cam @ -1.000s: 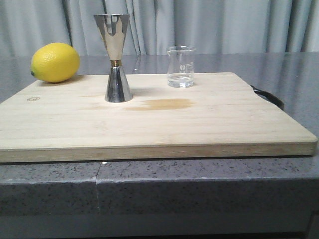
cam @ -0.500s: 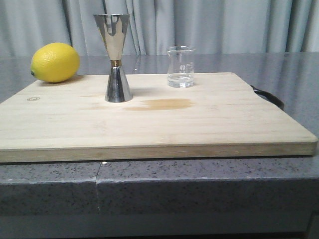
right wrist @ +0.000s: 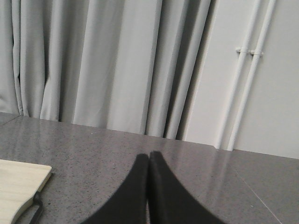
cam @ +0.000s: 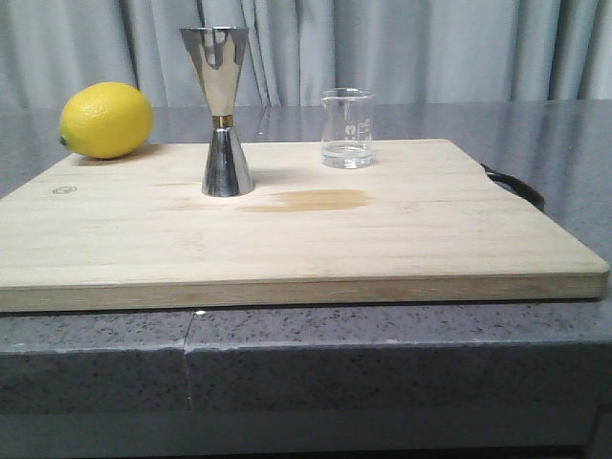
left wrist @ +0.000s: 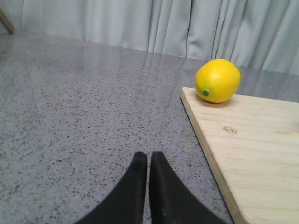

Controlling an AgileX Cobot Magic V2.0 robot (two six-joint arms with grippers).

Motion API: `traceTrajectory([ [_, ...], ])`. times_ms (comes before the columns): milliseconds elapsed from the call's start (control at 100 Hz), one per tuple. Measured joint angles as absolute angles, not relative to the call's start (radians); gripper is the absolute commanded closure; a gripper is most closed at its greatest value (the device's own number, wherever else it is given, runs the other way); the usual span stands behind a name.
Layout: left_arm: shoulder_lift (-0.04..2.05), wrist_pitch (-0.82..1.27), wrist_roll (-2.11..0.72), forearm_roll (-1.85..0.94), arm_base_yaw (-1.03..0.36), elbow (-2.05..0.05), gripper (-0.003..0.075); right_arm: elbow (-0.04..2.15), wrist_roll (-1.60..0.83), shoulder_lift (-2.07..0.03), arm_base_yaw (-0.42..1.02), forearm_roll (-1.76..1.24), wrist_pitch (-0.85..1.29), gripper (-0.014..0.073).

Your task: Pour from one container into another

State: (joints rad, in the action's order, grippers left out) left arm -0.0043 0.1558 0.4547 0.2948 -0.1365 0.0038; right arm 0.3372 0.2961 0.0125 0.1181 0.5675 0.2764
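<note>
Both grippers, left gripper (left wrist: pixel 148 161) and right gripper (right wrist: pixel 148 161), have their fingers pressed together, holding nothing, above grey counter (left wrist: pixel 70 102). Only the front view shows the beaker (cam: pixel 346 128) and jigger (cam: pixel 222 110) upright, apart on the board (cam: pixel 316 239); lemon (cam: pixel 105 120) sits near the jigger.
</note>
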Motion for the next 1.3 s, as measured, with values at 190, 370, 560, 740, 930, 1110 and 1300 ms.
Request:
traceTrajectory([
  [190,-0.004,0.123,0.144,0.135,-0.136,0.004,0.074,0.337,0.296,0.013,0.118,0.568,0.276,0.0665],
  [370,-0.004,0.144,0.09,0.118,-0.136,0.004,0.0739,0.337,0.296,0.013,0.118,0.568,0.276,0.0665],
  [560,-0.004,0.166,0.086,0.117,-0.136,0.004,0.0739,0.337,0.296,0.013,0.118,0.568,0.276,0.0665],
  [740,-0.004,0.168,0.086,0.114,-0.136,0.004,0.0739,0.337,0.296,0.013,0.118,0.568,0.276,0.0665],
  [930,-0.004,0.172,0.086,0.114,-0.136,0.004,0.0739,0.337,0.296,0.013,0.118,0.568,0.276,0.0665],
  [1110,-0.004,0.17,0.086,0.112,-0.136,0.004,0.0739,0.337,0.296,0.013,0.118,0.568,0.276,0.0665],
  [1300,-0.004,0.137,0.086,0.112,-0.136,0.004,0.0739,0.337,0.296,0.013,0.118,0.568,0.276,0.0665],
])
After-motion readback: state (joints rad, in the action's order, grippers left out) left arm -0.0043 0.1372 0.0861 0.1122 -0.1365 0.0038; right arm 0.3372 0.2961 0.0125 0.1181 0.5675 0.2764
